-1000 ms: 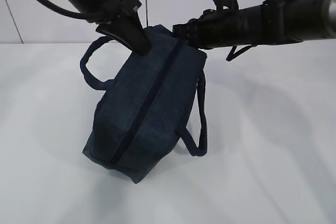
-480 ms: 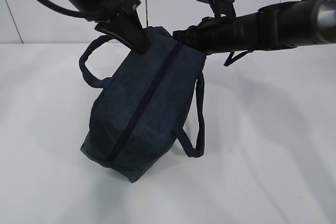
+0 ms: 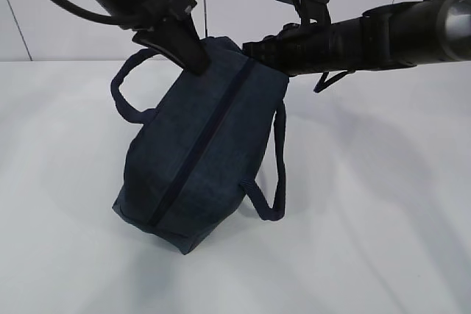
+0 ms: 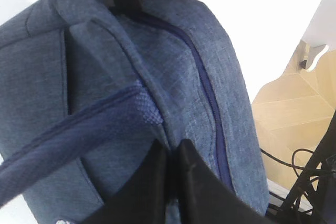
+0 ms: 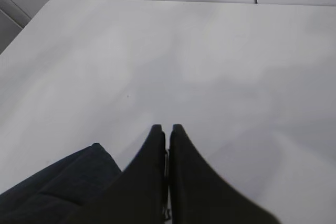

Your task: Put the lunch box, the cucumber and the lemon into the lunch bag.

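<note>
- The lunch bag (image 3: 202, 145) stands tilted on the white tabletop (image 3: 383, 204), toward its far edge and left of the middle; its near lower corner rests on the surface and its far end is raised.
- Its zipper (image 3: 210, 134) runs closed along the top panel from the near end to the far end.
- One loop handle (image 3: 126, 93) arches off the bag's left side; the other loop handle (image 3: 278, 174) hangs down its right side.
- The left gripper (image 3: 197, 62) has its jaws pressed together on the bag's fabric at the far left top edge; the left wrist view shows the dark fingers (image 4: 184, 182) pinching a fold beside the zipper.
- The right gripper (image 3: 250, 48) meets the far end of the bag near the zipper line. Its jaws are together, fingers (image 5: 176, 171) touching, with only a corner of the bag beside them; whether they pinch anything cannot be told.
</note>
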{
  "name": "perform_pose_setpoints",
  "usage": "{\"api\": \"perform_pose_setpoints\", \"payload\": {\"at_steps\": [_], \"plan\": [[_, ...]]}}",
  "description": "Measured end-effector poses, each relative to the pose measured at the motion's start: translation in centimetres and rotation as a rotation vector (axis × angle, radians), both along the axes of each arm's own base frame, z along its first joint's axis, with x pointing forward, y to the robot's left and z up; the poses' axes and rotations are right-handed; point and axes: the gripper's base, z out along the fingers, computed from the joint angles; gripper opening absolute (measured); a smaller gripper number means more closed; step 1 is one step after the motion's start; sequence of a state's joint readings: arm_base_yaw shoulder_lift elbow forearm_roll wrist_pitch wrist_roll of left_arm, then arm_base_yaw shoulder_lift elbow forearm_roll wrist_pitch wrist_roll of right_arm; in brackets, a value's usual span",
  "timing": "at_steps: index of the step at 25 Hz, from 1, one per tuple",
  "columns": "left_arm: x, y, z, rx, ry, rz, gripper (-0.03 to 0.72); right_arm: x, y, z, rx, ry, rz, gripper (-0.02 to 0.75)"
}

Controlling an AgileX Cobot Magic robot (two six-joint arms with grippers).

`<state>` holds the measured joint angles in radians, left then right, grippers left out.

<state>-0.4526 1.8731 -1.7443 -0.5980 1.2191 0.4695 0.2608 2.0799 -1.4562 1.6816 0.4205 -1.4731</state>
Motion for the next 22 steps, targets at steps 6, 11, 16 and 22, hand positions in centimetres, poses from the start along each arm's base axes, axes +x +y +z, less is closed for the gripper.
{"api": "perform_pose_setpoints", "payload": {"at_steps": [6, 11, 16, 22], "plan": [[-0.1, 0.1, 0.1, 0.003, 0.002, -0.004, -0.004, 0.3, 0.2, 1.0, 0.030, -0.027, 0.034, 0.000], [-0.1, 0.1, 0.1, 0.013, 0.008, 0.004, -0.004, 0.3, 0.3, 1.1, 0.039, -0.031, 0.050, 0.005], [-0.2, 0.2, 0.0, 0.019, 0.017, 0.011, -0.004, 0.1, 0.5, 1.2, 0.050, -0.031, 0.072, 0.102], [-0.2, 0.2, 0.0, 0.025, 0.023, 0.018, -0.004, 0.1, 0.4, 1.3, 0.055, -0.032, 0.079, 0.307]]}}
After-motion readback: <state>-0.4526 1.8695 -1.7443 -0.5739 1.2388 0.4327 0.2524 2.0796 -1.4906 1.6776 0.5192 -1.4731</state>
